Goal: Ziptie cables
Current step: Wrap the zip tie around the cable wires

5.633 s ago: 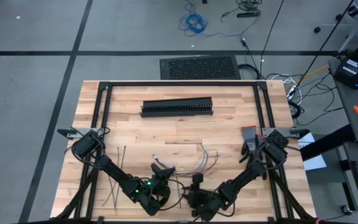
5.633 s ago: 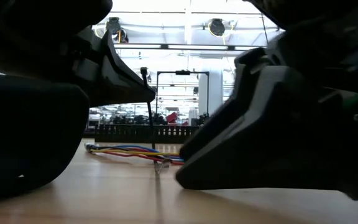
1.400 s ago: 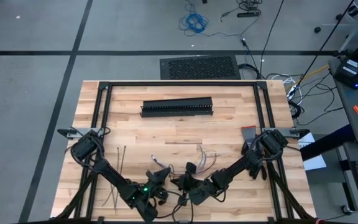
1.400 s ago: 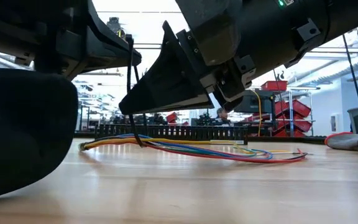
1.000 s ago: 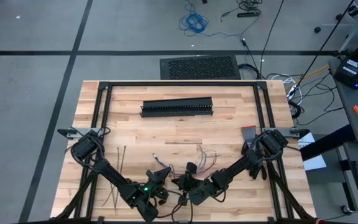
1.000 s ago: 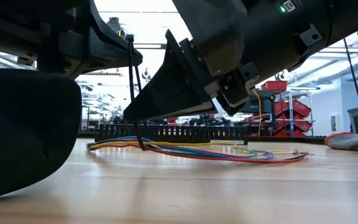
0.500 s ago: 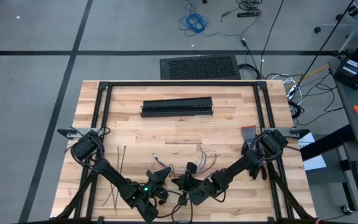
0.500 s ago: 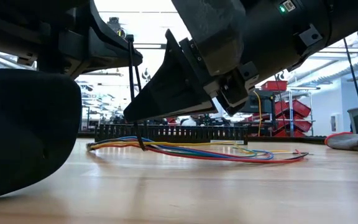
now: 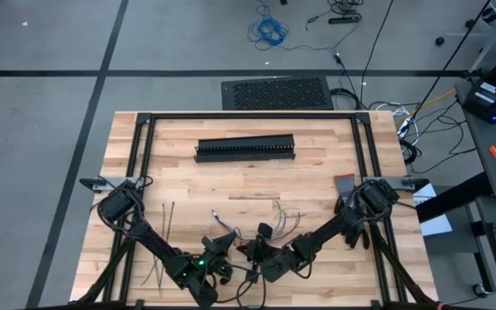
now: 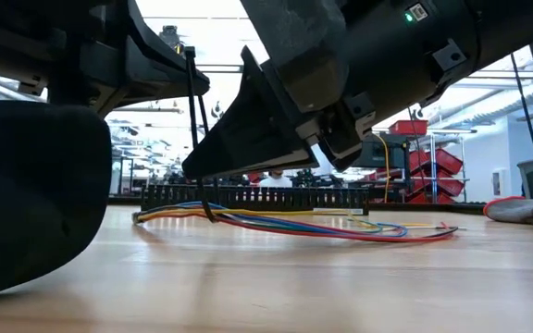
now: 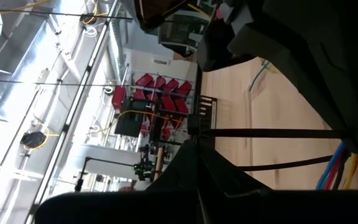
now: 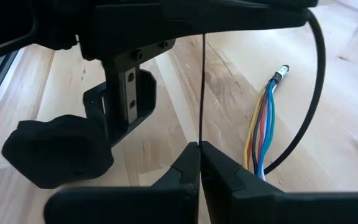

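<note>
- The right gripper [image 12: 200,163] is pinched shut on a ziptie [image 12: 202,93], whose thin strip rises straight out from between its fingertips.
- The left gripper [image 9: 222,238] sits just beside it at the near middle of the table [image 9: 317,172], also closed on the same strip, which loops round and runs on as a curved tail.
- The loop circles the cables [image 10: 285,225] near their left end (blue, red and yellow strands show), which lie flat on the wood, trailing off to the right.
- Spare zipties [image 9: 164,241] lie near the left arm; the black duct [image 9: 245,149] sits at the far side, well apart.
- Risk, as I judge it: with so narrow a hold, a pull at an angle could let the strip slide out of either pinch, or drag the loose bundle sideways so strands escape the loop.
</note>
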You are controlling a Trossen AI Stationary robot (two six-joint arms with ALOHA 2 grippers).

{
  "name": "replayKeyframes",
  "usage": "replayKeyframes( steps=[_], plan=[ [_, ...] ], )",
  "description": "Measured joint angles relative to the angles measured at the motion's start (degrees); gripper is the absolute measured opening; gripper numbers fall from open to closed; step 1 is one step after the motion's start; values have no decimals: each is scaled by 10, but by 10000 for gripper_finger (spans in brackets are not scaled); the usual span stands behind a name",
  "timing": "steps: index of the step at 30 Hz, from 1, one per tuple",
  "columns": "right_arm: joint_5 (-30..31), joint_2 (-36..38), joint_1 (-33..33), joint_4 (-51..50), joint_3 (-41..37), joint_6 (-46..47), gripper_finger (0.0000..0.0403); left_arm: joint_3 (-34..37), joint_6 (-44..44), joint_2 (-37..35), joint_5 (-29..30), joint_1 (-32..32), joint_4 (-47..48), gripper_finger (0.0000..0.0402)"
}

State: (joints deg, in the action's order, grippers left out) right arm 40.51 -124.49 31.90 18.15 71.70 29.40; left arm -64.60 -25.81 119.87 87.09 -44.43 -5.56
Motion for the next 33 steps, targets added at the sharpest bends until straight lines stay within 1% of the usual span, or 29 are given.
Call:
replayKeyframes(
  steps=[22,25,33],
  plan=[
    [5,0,3,0,0,10,0,0,0,0,1,0,2,0],
    [17,0,6,0,0,10,0,0,0,0,1,0,2,0],
    [21,3,5,10,0,-1,0,0,15,0,-4,0,5,0]
  ],
)
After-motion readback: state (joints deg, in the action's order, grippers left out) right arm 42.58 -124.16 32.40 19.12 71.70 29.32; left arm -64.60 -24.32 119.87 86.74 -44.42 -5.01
